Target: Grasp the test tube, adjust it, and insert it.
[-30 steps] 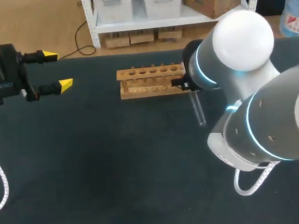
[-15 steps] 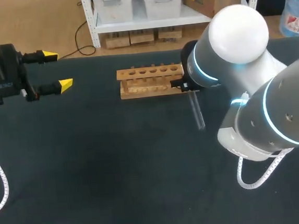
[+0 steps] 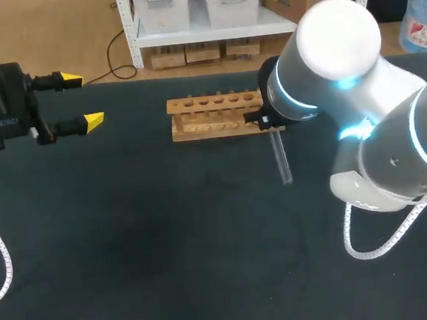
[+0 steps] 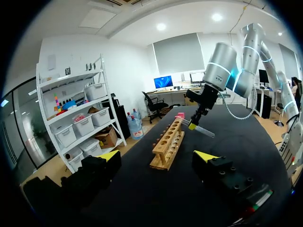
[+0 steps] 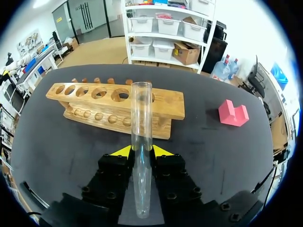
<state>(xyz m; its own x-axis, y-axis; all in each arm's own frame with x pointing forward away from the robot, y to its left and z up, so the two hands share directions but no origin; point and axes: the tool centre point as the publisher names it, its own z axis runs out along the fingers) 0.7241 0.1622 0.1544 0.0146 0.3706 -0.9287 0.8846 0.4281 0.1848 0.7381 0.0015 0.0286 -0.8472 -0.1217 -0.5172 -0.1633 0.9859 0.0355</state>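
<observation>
Nearest in the right wrist view, the right pincer (image 5: 142,150) is clamped on one glass test tube (image 5: 142,118). Its two yellow tips sit close together and press the glass from either side, a little below the tube's middle. The tube's rounded end lies back toward the wrist. Its open mouth points to 12 o'clock, toward the one wooden test tube rack (image 5: 165,106), which lies crosswise ahead on the black table (image 5: 213,151). The rack's top bar shows six holes in a row. At about 2 o'clock from the pincer sits one pink block (image 5: 233,113).

In the head view the tube hangs tilted above the table, near the rack's 3 o'clock end; whether it touches the rack cannot be told. Well apart, at the rack's 9 o'clock, the left pincer (image 3: 81,101) hovers with its yellow tips wide apart, gripping nothing. The print on its black body is too small to read.
</observation>
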